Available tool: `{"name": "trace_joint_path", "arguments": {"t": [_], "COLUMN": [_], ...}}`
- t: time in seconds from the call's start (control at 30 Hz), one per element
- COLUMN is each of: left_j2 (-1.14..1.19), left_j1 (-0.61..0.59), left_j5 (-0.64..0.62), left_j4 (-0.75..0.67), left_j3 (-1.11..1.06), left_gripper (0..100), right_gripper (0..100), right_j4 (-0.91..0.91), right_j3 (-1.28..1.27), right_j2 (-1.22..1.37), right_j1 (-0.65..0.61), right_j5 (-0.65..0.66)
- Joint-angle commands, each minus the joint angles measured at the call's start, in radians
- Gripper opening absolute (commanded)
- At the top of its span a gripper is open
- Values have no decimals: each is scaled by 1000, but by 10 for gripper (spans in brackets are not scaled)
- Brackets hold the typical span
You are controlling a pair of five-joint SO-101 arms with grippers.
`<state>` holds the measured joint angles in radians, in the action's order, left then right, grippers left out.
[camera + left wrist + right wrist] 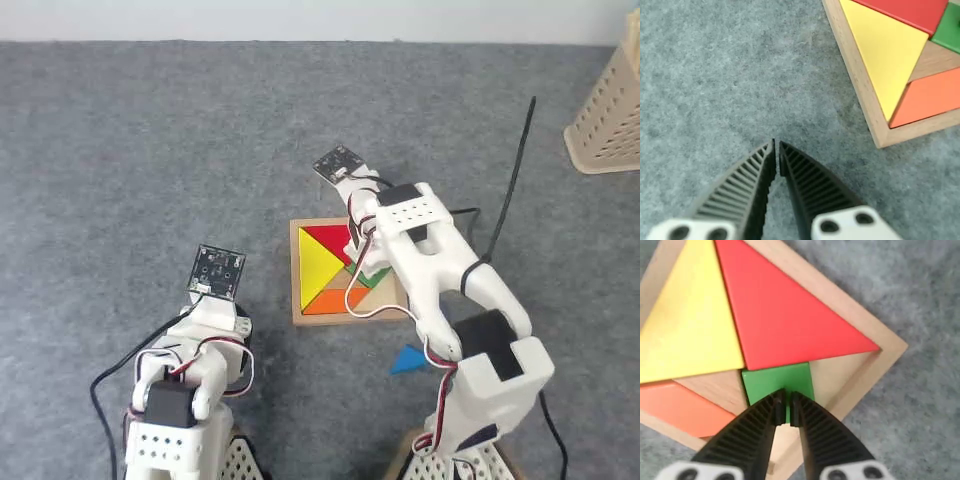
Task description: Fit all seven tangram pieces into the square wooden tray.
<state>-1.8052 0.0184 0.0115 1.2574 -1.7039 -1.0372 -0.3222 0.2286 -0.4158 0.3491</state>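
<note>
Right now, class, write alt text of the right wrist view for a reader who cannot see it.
The shut right gripper points at the green square in the wooden tray. A red triangle, a yellow triangle and an orange piece also lie in it, with part of its floor bare.

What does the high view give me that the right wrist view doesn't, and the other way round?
High view: a blue piece on the carpet, outside the tray. Right wrist view: the right gripper shut, tips over the green square. Both: red piece, yellow piece and orange piece in the tray.
</note>
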Motion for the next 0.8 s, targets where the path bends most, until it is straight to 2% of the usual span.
{"name": "trace_joint_path", "arguments": {"t": [0.0,0.27,0.43,0.67,0.77], "left_j2": [-21,-21,-21,-21,-21], "left_j1": [-2,-2,-2,-2,-2], "left_j5": [-6,-6,-6,-6,-6], "left_j4": [6,6,6,6,6], "left_j3": [19,19,19,19,19], "left_gripper": [12,12,12,12,12], "right_gripper": [7,7,7,7,9], "right_j4": [22,27,5,-107,-197], "right_j3": [15,15,-20,-195,-270], "right_j2": [24,8,-142,-490,-584], "right_j1": [-13,-71,-44,74,150], "right_j5": [-9,-12,-74,-63,-6]}}
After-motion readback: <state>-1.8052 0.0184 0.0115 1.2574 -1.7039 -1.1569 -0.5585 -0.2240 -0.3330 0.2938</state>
